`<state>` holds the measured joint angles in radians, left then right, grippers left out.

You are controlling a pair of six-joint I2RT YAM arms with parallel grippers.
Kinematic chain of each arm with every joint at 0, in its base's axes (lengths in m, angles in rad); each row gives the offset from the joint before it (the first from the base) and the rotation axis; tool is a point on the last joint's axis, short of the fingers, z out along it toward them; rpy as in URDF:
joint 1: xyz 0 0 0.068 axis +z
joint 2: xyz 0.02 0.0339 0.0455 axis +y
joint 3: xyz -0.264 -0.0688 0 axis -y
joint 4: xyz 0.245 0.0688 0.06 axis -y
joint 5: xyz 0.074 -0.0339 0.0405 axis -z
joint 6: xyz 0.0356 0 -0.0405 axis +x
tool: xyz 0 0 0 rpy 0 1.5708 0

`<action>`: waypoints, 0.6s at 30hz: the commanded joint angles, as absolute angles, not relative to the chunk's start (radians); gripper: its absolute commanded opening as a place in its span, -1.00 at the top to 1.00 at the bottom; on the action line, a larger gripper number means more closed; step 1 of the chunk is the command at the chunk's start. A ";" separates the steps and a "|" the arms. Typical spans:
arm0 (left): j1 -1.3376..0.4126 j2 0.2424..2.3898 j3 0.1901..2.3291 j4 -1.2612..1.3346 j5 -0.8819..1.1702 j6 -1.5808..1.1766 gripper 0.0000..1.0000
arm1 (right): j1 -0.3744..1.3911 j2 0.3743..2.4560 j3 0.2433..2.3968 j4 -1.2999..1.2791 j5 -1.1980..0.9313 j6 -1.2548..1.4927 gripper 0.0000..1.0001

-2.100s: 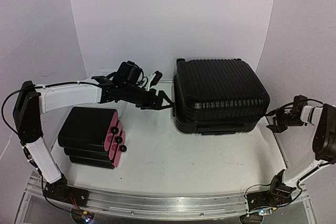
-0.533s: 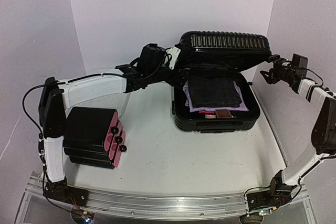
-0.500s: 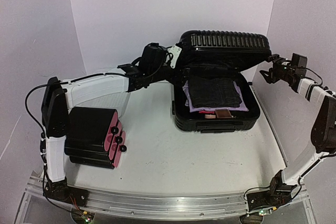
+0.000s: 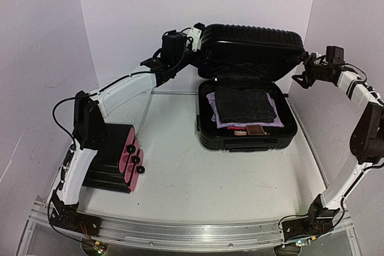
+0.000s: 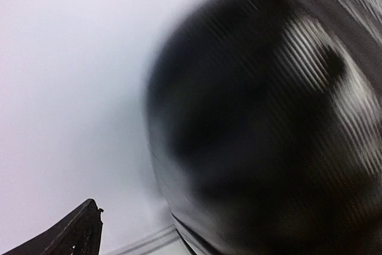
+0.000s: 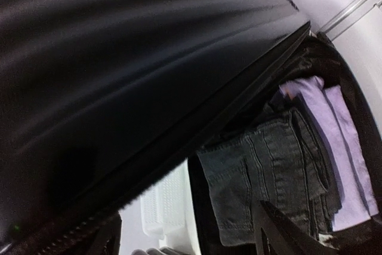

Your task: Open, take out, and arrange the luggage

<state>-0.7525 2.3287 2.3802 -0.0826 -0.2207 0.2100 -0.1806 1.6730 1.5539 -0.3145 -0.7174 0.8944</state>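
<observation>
The luggage (image 4: 246, 137) lies open at the back right, its ribbed lid (image 4: 252, 46) raised steeply. Inside lie folded dark jeans (image 4: 243, 105) on lilac cloth (image 4: 212, 101), with a small brown item (image 4: 257, 130) at the front. My left gripper (image 4: 195, 35) is up against the lid's top left corner; the left wrist view shows one fingertip (image 5: 77, 232) far left and the blurred shell (image 5: 268, 123), so it is open. My right gripper (image 4: 303, 71) is open at the lid's right edge. The right wrist view shows the lid (image 6: 119, 76), the jeans (image 6: 268, 171) and one of its fingers (image 6: 280, 231).
A smaller smooth black case (image 4: 105, 151) with a pink side and black knobs (image 4: 135, 160) lies at the left. A white perforated basket (image 4: 137, 109) stands behind it under the left arm; it also shows in the right wrist view (image 6: 164, 207). White walls close the back and sides.
The luggage was shut, and now its lid stands raised. Both arms have risen with the lid, the left at its left corner and the right at its right edge.
</observation>
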 commanded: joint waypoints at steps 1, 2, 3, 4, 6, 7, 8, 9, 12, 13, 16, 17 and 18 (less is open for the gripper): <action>-0.731 2.409 2.586 -0.013 -0.203 0.240 -0.92 | -0.164 1.650 1.613 -0.643 -0.692 0.591 -0.95; -0.726 2.423 2.609 -0.006 -0.191 0.244 -0.91 | -0.164 1.639 1.607 -0.696 -0.669 0.547 -0.96; -0.719 2.428 2.611 0.033 -0.177 0.240 -0.91 | -0.164 1.626 1.596 -0.738 -0.641 0.498 -0.96; -0.710 2.428 2.601 0.066 -0.165 0.230 -0.90 | -0.164 1.613 1.582 -0.773 -0.614 0.456 -0.96; -0.697 2.438 2.610 0.099 -0.149 0.206 -0.86 | -0.164 1.589 1.539 -0.791 -0.569 0.373 -0.97; -0.694 2.445 2.619 0.109 -0.145 0.198 -0.85 | -0.163 1.586 1.522 -0.791 -0.569 0.358 -0.97; -0.693 2.454 2.626 0.116 -0.138 0.194 -0.85 | -0.164 1.592 1.521 -0.786 -0.583 0.361 -0.97; -0.692 2.461 2.631 0.124 -0.125 0.192 -0.85 | -0.163 1.606 1.541 -0.777 -0.610 0.383 -0.97; -0.693 2.469 2.636 0.134 -0.098 0.175 -0.81 | -0.129 1.648 1.590 -0.671 -0.677 0.517 -0.97; -0.693 2.468 2.635 0.136 -0.097 0.169 -0.80 | -0.104 1.652 1.601 -0.639 -0.669 0.554 -0.97; -0.692 2.461 2.624 0.137 -0.102 0.163 -0.79 | -0.043 1.620 1.547 -0.455 -0.600 0.703 -0.97; -0.692 2.457 2.617 0.138 -0.101 0.163 -0.78 | -0.028 1.609 1.528 -0.386 -0.577 0.757 -0.97; -0.693 2.451 2.609 0.138 -0.096 0.165 -0.78 | -0.014 1.602 1.519 -0.337 -0.554 0.796 -0.97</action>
<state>-0.7002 2.4779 2.5782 0.0589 -0.1066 0.1822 -0.0803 1.6501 1.5394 -0.6258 -0.6132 0.6056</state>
